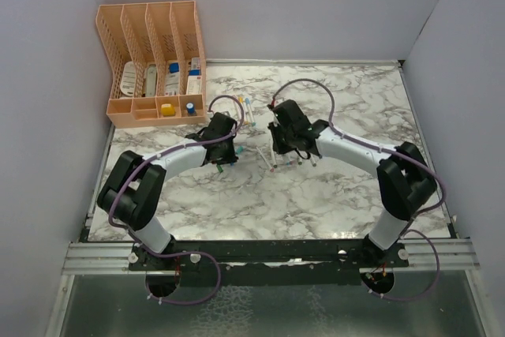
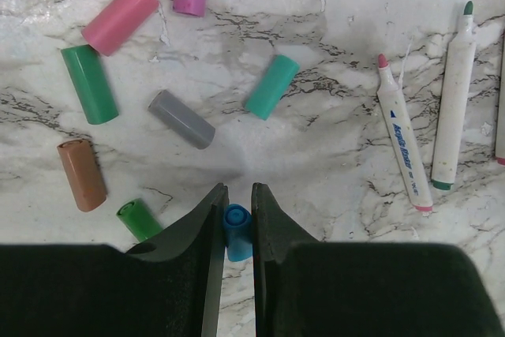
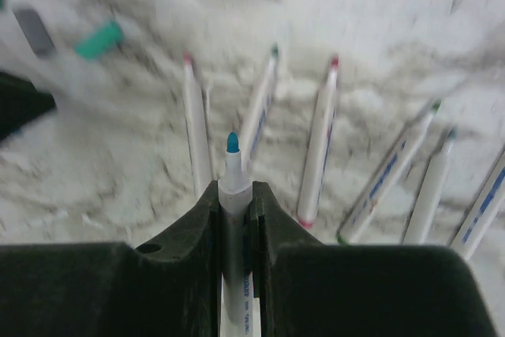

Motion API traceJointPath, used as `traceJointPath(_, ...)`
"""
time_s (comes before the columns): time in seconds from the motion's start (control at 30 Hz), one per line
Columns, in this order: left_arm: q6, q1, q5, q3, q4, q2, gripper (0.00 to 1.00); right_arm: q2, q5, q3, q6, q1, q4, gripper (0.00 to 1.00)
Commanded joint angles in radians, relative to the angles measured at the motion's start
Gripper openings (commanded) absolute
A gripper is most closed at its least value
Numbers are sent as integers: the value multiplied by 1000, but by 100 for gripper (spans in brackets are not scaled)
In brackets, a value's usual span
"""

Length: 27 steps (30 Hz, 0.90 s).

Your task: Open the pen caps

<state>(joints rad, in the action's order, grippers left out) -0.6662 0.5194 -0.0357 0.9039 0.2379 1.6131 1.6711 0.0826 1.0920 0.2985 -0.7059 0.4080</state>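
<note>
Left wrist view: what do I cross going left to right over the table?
Brown plastic cap → grey plastic cap → blue cap in the left gripper → teal cap → pink-tipped white marker → green-tipped white marker.

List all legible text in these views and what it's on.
"Acrylic Marker", likely, small: blue print on white pink-tipped pen barrel.
Blurred, unreadable: blue print on white blue-tipped pen in right tool.
Too small: labels on boxes in peach plastic organiser.
</note>
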Motion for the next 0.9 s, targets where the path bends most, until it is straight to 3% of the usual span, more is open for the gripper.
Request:
traceJointPath(0.0, 20, 6, -4, -5, 18, 15, 3, 135, 89, 264, -93, 23, -12, 1)
traceJointPath(0.27, 27, 7, 4, -9, 29, 22, 34, 439, 75, 655, -149, 95, 50, 1)
traceJointPath(0.4, 29, 5, 16, -8, 35, 20, 41, 537, 66, 773, -162, 125, 71, 1)
traceJointPath(0.6, 26, 6, 11, 5, 56, -59, 50, 610, 31, 822, -168, 157, 58, 1)
traceJointPath(0.87, 38, 6, 13, 39, 52, -218, 71, 668, 5, 828, -163, 170, 44, 1)
